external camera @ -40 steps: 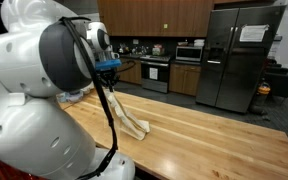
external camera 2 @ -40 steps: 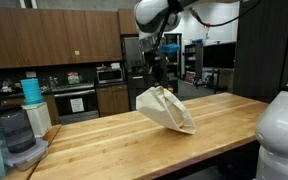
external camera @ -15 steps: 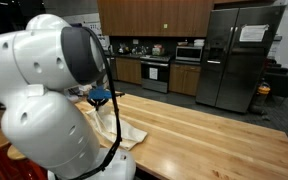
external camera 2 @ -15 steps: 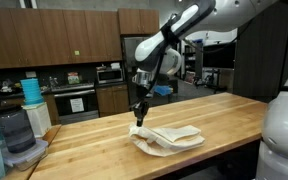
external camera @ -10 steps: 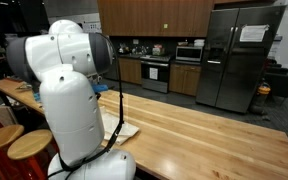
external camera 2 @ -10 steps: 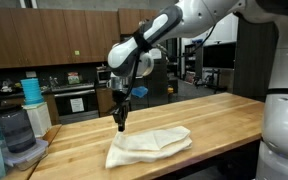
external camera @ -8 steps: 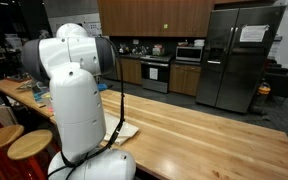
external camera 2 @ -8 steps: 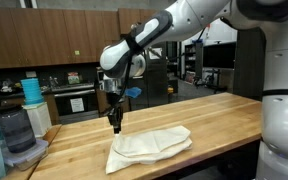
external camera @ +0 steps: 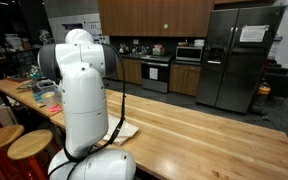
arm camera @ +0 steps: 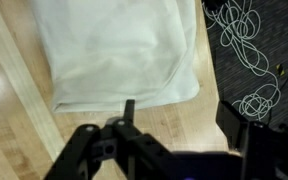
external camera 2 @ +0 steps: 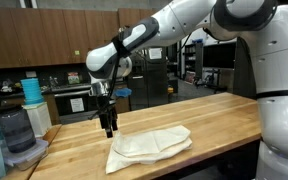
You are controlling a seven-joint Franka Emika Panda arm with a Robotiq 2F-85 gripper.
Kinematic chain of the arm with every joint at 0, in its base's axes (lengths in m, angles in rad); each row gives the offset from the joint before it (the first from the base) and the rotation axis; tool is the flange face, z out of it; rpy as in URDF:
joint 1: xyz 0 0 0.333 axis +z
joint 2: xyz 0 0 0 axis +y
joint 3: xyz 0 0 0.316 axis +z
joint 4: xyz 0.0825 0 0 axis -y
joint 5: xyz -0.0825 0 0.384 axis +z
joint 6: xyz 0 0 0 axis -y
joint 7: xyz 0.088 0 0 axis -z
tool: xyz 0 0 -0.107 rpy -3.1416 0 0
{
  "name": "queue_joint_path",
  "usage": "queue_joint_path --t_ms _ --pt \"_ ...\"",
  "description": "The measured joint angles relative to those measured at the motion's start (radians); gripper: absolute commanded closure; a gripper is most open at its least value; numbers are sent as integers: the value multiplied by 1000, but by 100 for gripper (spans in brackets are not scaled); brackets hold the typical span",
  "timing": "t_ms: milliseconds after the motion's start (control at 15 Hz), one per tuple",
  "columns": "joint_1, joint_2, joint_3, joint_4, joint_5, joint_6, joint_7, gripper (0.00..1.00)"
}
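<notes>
One wooden countertop (external camera 2: 214, 125) is seen carrying a cream cloth (external camera 2: 149, 145), now laid flat where earlier it was lifted. Nothing is held by the gripper (external camera 2: 109, 129), raised beside the cloth's edge, fingers wide open.

A cream cloth (external camera 2: 149, 145) lies folded and rumpled flat on the wooden table (external camera 2: 214, 115), near its front edge. It seems doubled over; the wrist view (arm camera: 119, 50) shows soft creases.
</notes>
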Motion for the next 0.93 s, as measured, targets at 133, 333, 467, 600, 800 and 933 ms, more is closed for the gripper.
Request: queue_joint_path --t_ms 133,333,467,600,800,933 --pt "-1 -16 1 -15 6 -11 26 0" --pt "-7 -66 2 -70 26 -14 76 0" --pt "-13 -113 2 -119 46 -24 114 0" --pt "-19 -167 2 -173 74 -42 149 0" --pt "-30 -249 2 -255 122 -65 190 0" --pt "-39 -298 -1 -308 145 -72 224 0"
